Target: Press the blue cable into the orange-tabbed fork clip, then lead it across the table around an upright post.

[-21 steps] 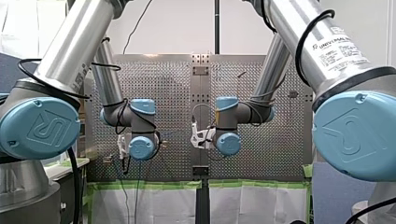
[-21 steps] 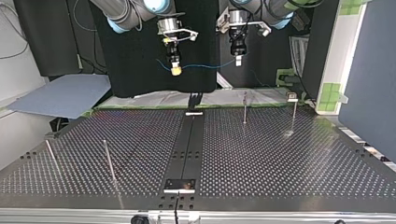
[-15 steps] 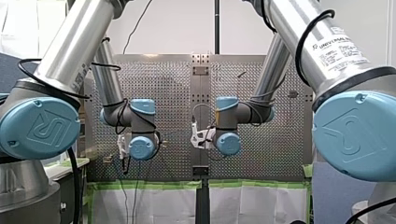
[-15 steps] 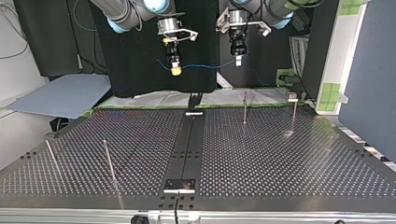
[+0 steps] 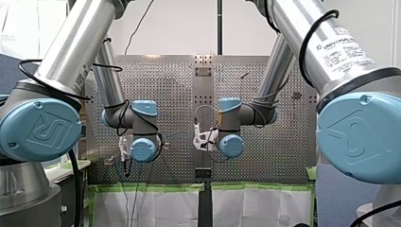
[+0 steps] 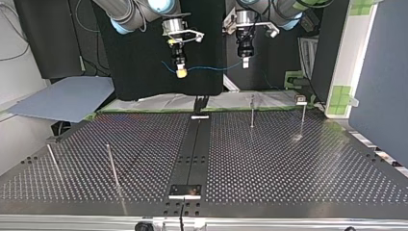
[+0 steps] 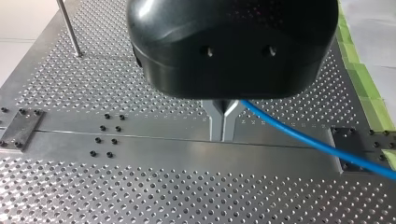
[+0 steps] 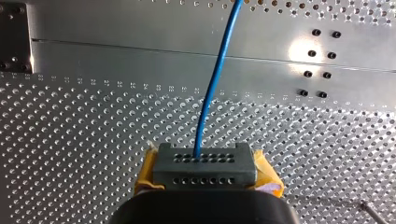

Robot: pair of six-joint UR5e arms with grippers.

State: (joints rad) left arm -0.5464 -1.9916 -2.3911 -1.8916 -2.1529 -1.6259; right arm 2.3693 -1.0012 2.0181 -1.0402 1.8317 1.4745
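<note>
The blue cable (image 6: 211, 69), thin and smooth, hangs in a shallow sag in the air between both claws, well above the perforated metal table (image 6: 288, 168). My left gripper (image 7: 223, 126) pinches it between tapered bare-metal fingers pressed together under a rounded black housing. My right gripper (image 8: 204, 168) clamps it too, with yellow pads (image 8: 148, 170) flanking a grey drilled block. Only the top view shows the whole span and several slim upright posts (image 6: 252, 111). The wrist views show each grip close up.
</note>
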